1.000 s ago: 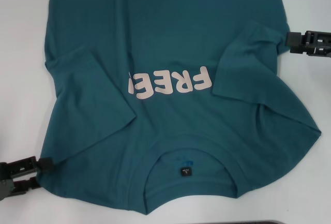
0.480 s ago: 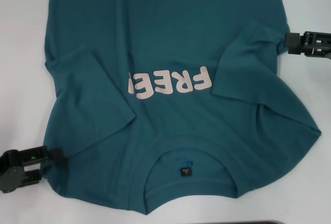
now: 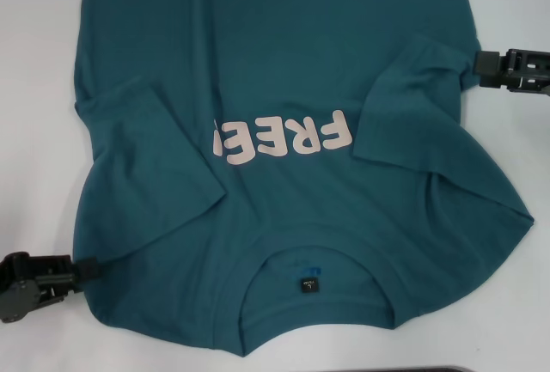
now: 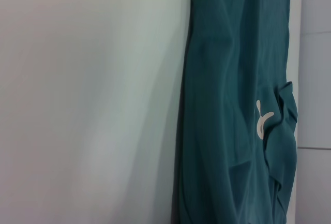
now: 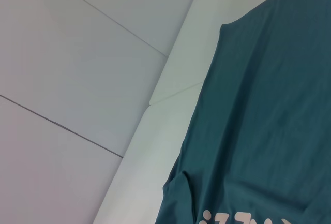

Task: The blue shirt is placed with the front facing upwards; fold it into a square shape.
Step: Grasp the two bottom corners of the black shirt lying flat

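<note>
Blue shirt (image 3: 284, 71): one, lying sleeves-folded on white desk (image 3: 34, 88)
Left gripper (image 3: 86, 266): jaws closing on shoulder edge
Right gripper (image 3: 481, 67): jaws' state untellable

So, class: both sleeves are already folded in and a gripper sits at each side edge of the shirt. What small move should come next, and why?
Probably close the left gripper on the shoulder edge of the shirt that it touches. The right gripper already meets the opposite side edge farther up, so both sides look ready to be folded over. The left has no grip yet; the state of the right one's jaws can't be told.
</note>
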Motion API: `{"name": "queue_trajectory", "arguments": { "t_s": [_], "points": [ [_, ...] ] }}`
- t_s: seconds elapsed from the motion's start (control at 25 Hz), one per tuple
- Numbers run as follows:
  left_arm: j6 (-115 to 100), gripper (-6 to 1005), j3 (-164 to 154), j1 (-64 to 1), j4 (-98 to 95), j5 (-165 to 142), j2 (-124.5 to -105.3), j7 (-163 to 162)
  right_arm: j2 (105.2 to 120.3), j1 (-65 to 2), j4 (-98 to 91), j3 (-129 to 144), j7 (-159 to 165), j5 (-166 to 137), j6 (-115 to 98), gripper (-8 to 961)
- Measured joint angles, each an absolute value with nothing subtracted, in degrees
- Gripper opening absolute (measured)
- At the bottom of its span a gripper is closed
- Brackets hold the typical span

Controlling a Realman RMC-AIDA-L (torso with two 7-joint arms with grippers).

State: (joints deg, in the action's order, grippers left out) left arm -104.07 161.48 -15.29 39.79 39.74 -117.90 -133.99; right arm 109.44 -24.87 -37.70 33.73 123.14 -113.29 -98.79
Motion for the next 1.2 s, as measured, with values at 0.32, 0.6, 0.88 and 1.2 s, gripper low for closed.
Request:
{"name": "queue_trajectory", "arguments": {
  "t_s": [0.32, 0.6, 0.88, 1.2],
  "points": [
    [-108.9, 193, 162.14, -16.02, 39.5, 41.22, -117.9, -130.11, 109.12, -24.53, -37.59, 34.2, 123.15, -113.58, -98.9, 854],
    [-111.26, 7, 161.75, -17.11, 39.18, 42.03, -117.88, -128.69, 107.19, -24.27, -37.31, 33.53, 125.34, -118.61, -103.16, 853],
    [-110.33, 6, 161.82, -18.28, 39.52, 41.99, -117.67, -129.56, 105.78, -24.78, -41.05, 31.94, 127.79, -135.07, -106.81, 852],
    [-109.23, 6, 161.66, -19.88, 39.35, 41.88, -117.59, -129.73, 105.74, -25.31, -42.33, 28.12, 128.11, -143.99, -107.57, 852]
  ]
}}
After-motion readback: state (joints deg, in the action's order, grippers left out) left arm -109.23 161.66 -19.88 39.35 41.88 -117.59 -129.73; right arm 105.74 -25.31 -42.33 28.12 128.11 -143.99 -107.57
